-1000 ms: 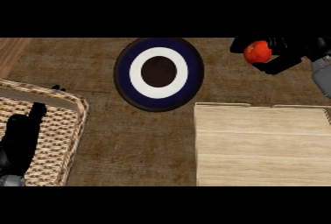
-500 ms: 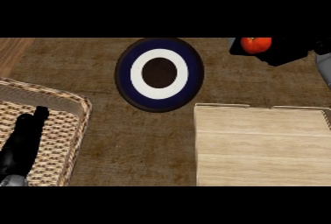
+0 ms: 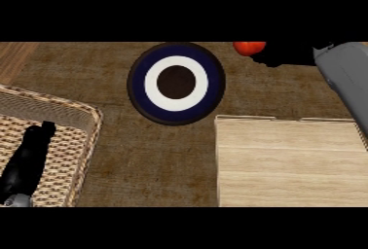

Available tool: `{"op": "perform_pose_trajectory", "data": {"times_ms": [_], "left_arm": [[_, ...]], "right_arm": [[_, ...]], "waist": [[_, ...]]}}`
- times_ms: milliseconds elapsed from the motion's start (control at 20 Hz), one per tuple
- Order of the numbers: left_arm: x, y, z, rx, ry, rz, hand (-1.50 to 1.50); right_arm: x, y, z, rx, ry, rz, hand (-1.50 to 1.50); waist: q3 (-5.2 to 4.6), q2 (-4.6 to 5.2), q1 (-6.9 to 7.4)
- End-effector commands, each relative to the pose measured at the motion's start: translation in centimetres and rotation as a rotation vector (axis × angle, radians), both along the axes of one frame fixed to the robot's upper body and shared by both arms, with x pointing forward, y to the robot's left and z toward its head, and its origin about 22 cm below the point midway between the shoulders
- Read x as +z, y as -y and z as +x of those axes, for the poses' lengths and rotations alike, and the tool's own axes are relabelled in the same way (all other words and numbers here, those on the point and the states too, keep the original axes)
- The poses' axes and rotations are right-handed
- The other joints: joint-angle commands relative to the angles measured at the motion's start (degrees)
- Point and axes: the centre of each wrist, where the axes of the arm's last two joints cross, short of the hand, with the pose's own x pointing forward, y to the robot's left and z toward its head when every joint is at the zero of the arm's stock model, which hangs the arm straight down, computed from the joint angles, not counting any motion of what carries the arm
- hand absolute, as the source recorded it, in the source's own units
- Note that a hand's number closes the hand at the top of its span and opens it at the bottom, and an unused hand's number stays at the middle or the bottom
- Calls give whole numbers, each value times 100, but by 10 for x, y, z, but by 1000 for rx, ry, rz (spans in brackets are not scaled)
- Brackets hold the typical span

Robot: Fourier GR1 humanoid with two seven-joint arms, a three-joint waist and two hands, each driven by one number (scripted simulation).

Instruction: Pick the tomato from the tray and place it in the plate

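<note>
1. Red round tomato [image 3: 249, 47] at top edge, right of centre, grasped by black right hand [image 3: 284, 54]; up and right of the plate, apart from it.
2. Round plate [image 3: 176, 83], dark blue rim, white ring, brown centre, upper middle.
3. Pale wooden tray [image 3: 287, 165] lower right.
4. Black left hand [image 3: 28, 160] over woven wicker basket [image 3: 75, 141], lower left, fingers straight, holding nothing.

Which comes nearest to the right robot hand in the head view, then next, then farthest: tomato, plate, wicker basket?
From the right robot hand, at the top right:
1. Tomato, at the hand's left end, against the upper edge of the view.
2. Plate, to the hand's left, top centre of the counter.
3. Wicker basket, far left, with the left robot hand over it.
</note>
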Motion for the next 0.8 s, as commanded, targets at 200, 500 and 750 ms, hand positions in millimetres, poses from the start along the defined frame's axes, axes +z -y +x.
{"op": "perform_pose_trajectory", "data": {"times_ms": [200,500,750], "left_arm": [[-10,-9,-6,-133,231,26,0],[-4,-5,1,-152,245,28,0],[-8,-1,0,-134,242,11,0]], "right_arm": [[-13,-80,6,82,-117,-75,150],[-32,-136,2,111,-163,-165,150],[-47,-165,-4,156,-229,-210,150]], "waist": [[-2,-36,-12],[-5,12,62],[1,18,6]]}}
